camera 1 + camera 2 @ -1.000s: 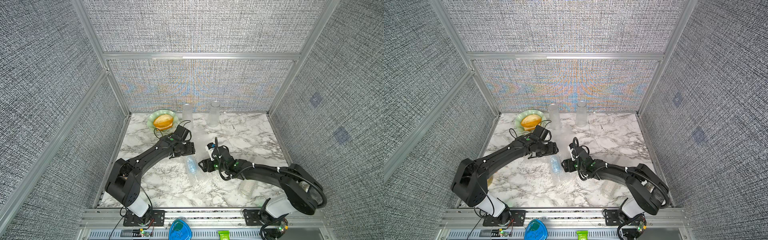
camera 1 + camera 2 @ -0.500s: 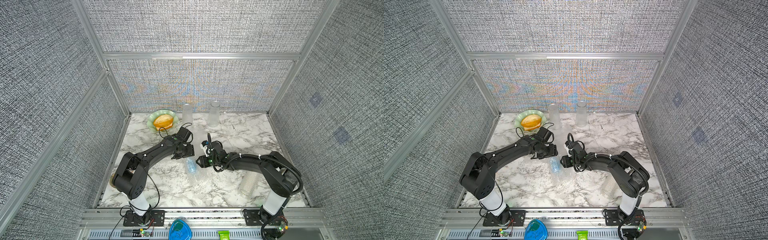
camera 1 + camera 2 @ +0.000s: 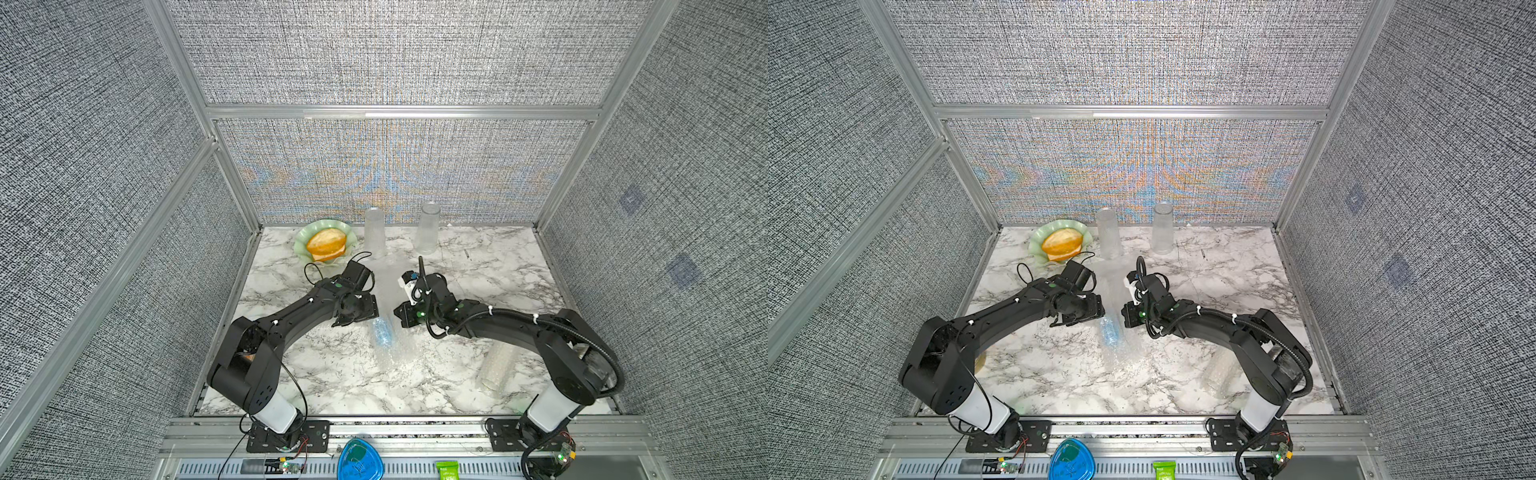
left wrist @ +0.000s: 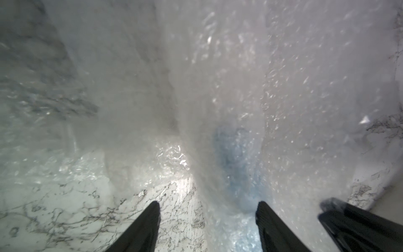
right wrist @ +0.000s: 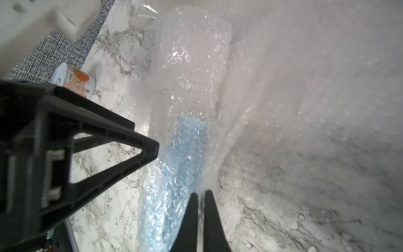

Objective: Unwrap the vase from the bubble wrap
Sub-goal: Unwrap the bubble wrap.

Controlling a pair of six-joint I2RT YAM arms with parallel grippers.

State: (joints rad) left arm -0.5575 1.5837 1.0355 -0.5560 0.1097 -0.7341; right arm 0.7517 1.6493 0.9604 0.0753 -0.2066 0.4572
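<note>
Right end effector has its jaws together, pinching a fold of bubble wrap right beside the wrapped blue vase. Left end effector stands apart on the other side, one finger against the wrapped bundle, the other finger over bare tabletop; it grips nothing.

In both top views the vase lies mid-tabletop between the two arms, under wrap that rises in a loose sheet toward the back.

Risks, as I judge them: the pinch holds only a thin edge of slick film, so a sharp pull could slip it free or tear it. With the left jaws not closed, the vase could drag or roll with the sheet instead of coming out. The two end effectors sit near each other, so a careless swing may knock them together.

Room: open marble lies toward the front. Behind, two clear cups and a green dish stand near the wall; a can sits off to the side.
</note>
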